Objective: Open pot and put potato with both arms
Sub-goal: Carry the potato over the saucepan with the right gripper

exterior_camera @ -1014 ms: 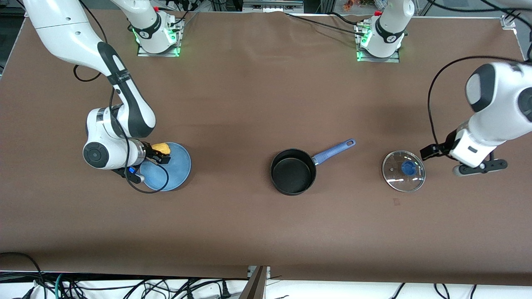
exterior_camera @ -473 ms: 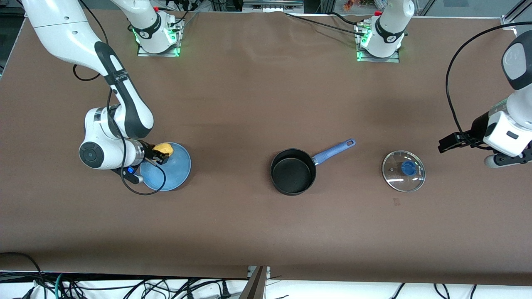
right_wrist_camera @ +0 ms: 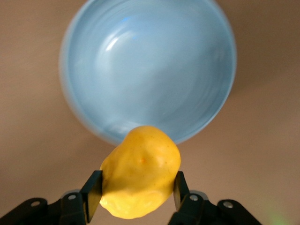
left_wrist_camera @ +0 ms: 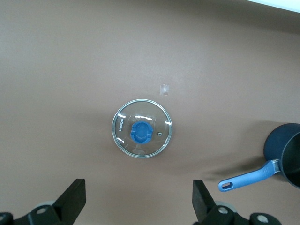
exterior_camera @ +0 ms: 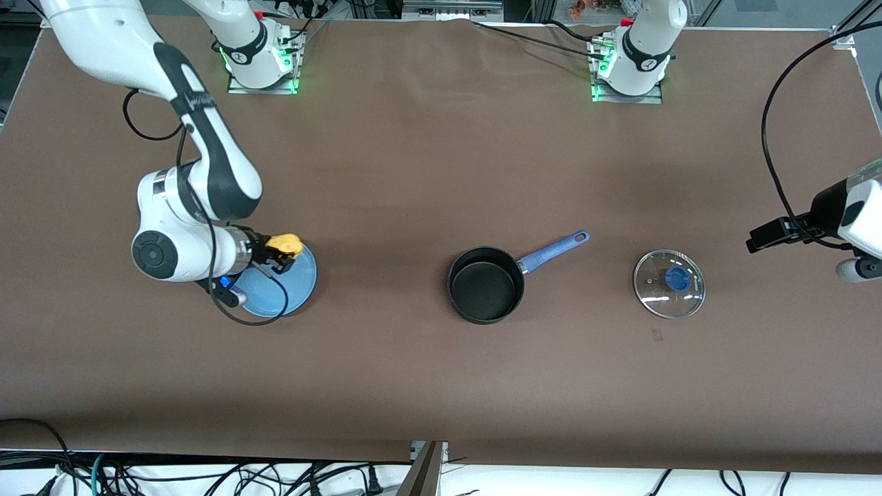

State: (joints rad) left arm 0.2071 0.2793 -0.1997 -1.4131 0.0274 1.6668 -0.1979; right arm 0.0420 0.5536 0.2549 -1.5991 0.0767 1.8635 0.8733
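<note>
Two fingers of the right gripper (right_wrist_camera: 136, 194) pinch the potato (right_wrist_camera: 140, 171) across its middle, over the plate (right_wrist_camera: 150, 65). We judge it light, smooth-skinned, likely to roll. Left gripper (left_wrist_camera: 138, 204) waits spread wide over bare table near the lid (left_wrist_camera: 142, 134); pot (exterior_camera: 486, 284) uncovered.

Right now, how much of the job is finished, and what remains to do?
Done: the pot is open; its glass lid lies on the table toward the left arm's end, and the left gripper is open above the table, holding nothing. In hand: the right gripper is shut on the potato, raised over the blue plate. Left: carry the potato to the pot and release it inside.
</note>
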